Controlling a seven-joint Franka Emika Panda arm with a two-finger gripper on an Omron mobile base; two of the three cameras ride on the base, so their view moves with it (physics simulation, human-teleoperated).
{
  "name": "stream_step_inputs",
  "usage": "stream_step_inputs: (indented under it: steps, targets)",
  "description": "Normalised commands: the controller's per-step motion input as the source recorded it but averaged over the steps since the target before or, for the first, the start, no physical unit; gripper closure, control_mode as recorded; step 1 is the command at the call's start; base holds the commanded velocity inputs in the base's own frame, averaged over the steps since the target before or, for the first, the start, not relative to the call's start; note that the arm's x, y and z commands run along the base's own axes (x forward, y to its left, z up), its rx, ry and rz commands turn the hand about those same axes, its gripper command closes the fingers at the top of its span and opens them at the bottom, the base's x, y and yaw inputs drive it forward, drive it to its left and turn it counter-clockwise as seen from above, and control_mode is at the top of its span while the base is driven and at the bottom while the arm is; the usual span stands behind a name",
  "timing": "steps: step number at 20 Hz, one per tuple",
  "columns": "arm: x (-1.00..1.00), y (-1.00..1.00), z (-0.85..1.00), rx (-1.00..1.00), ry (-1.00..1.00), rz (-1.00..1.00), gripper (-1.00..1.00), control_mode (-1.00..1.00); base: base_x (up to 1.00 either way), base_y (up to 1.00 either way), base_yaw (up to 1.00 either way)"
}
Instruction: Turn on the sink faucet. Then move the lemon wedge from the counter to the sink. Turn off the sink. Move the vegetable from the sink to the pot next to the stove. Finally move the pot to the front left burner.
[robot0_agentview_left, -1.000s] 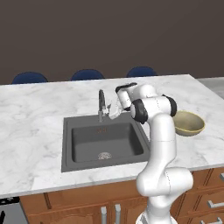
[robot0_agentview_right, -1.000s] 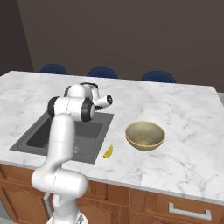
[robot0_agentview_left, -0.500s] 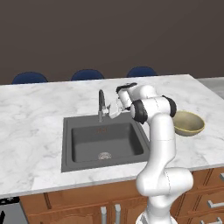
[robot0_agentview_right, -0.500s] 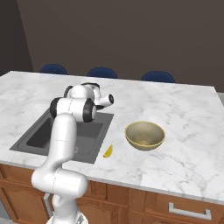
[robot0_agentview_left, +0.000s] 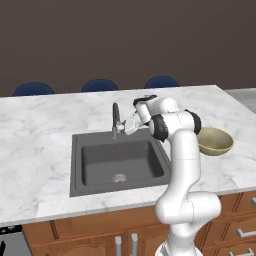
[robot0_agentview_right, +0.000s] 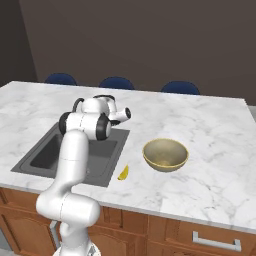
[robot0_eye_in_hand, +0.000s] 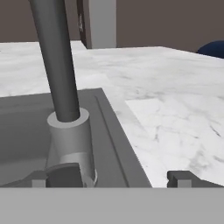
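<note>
Left base view: a white marble counter with grey veins runs over brown wooden cabinets. Set into it is the sink, a dark grey rectangular basin with a round metal drain at its floor. The sink faucet, a slim dark-grey metal gooseneck, stands at the basin's back rim. The white arm folds over the sink's right side, and the gripper sits just beside the faucet's lower stem, at its right. A tan-olive bowl, round and smooth, rests on the counter to the right of the arm. Three blue chair backs line the far edge.

Right base view: the arm's glossy white links and dark joints stand over the sink. The lemon wedge, a small bright yellow curved sliver, lies on the marble just off the basin's front right corner, well apart from the gripper. The bowl sits to the right of the wedge, apart from it.

Hand view: the faucet rises as a thick matte grey tube from a paler cylindrical collar on the sink's flat rim. The gripper has its two dark tips spread wide, holding nothing; the left tip sits in front of the collar's base, whether touching I cannot tell, and the right one lies over bare marble.
</note>
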Motion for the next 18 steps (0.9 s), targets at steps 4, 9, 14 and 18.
stream_step_inputs:
  steps: [4,9,14,18]
  targets:
    - [-0.02,0.13,0.0,0.03,0.0,0.03,-1.0,-1.0,0.0,0.0,0.0]
    - [-0.01,0.18,0.0,0.01,0.0,0.02,-1.0,-1.0,0.0,0.0,0.0]
    - [0.01,0.28,0.0,0.0,0.01,0.01,1.0,-1.0,0.0,0.0,0.0]
    - [0.09,0.15,0.0,0.0,0.01,0.0,1.0,-1.0,0.0,0.0,0.0]
